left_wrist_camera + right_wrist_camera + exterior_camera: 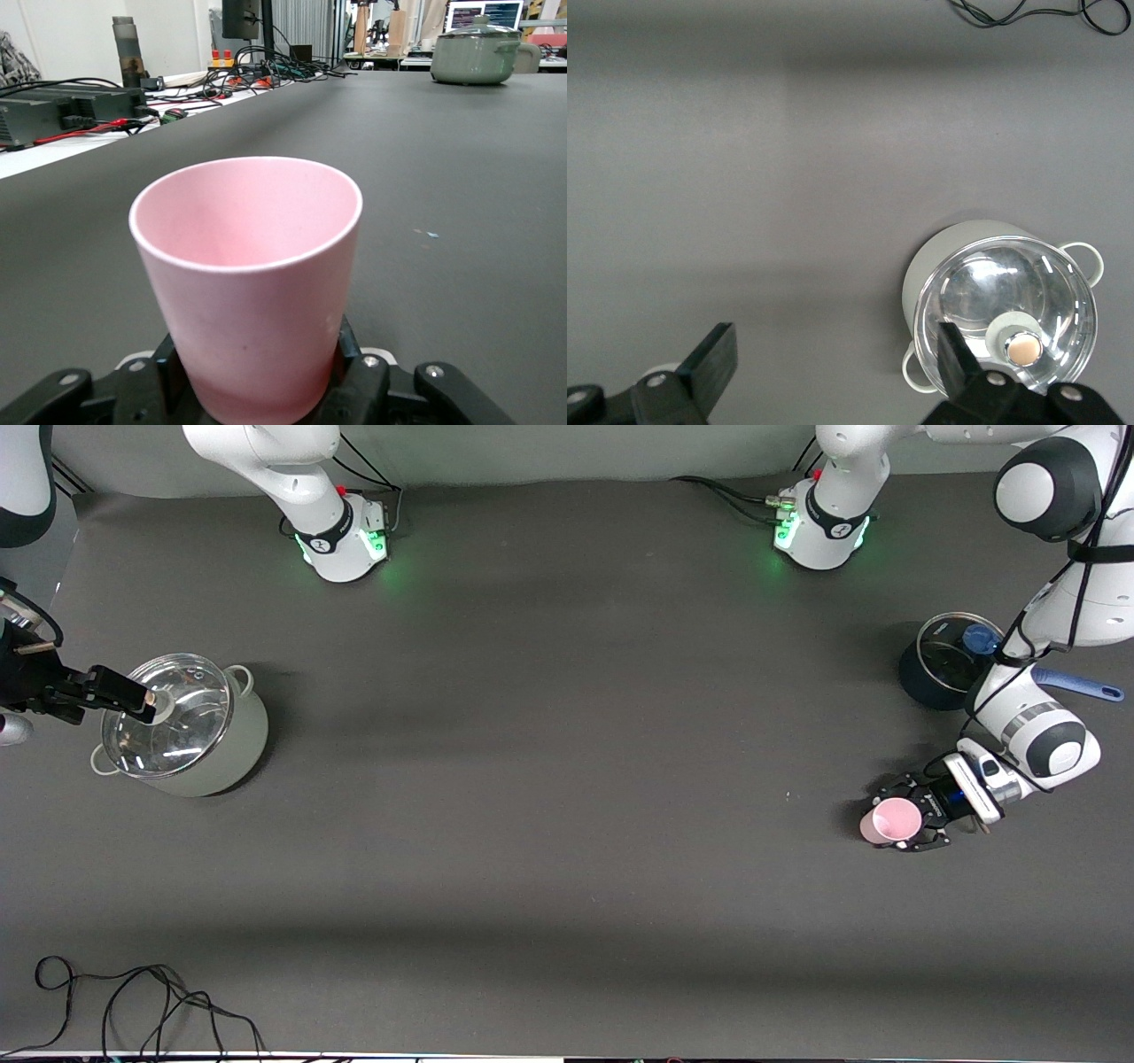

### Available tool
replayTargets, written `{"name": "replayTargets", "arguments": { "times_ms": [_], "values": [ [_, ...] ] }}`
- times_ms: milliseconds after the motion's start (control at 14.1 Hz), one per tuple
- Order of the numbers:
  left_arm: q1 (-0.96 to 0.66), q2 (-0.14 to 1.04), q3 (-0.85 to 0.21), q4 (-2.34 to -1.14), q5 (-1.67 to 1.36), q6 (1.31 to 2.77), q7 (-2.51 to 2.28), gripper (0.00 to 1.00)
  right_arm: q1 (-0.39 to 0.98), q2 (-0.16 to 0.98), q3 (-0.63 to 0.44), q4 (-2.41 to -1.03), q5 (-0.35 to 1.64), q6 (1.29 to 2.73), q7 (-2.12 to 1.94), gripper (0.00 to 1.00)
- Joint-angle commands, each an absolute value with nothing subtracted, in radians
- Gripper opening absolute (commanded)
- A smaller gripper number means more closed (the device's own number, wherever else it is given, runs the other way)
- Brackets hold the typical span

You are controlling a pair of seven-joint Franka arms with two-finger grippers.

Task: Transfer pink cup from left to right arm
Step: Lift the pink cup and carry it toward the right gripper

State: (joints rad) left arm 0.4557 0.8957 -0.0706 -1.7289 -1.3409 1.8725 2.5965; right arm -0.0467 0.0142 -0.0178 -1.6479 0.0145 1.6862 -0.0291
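Where the table nears the left arm's end, the pink cup (893, 820) (251, 283) stands upright, pinched at its base by the left gripper (912, 821) (257, 390). At the right arm's end, the right gripper (133, 695) (833, 363) hangs spread over a lidded pot (190, 726) (1001, 305).

Robotics lab: 2 bench-mounted arms, cable-strewn electronics bench (97, 111), monitor (483, 13).
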Motion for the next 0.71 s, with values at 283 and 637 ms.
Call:
{"name": "replayTargets", "arguments": {
  "times_ms": [283, 637],
  "values": [
    [0.266, 0.682, -0.086, -1.779, -1.394, 2.021, 2.243, 0.33, -0.040, 0.023, -0.021, -1.628, 0.009, 1.674, -0.012, 1.00],
    [0.092, 0.487, -0.129, -1.842, -1.408, 2.149, 1.898, 0.28, -0.041, 0.023, -0.021, -1.628, 0.009, 1.672, -0.012, 1.00]
  ]
}}
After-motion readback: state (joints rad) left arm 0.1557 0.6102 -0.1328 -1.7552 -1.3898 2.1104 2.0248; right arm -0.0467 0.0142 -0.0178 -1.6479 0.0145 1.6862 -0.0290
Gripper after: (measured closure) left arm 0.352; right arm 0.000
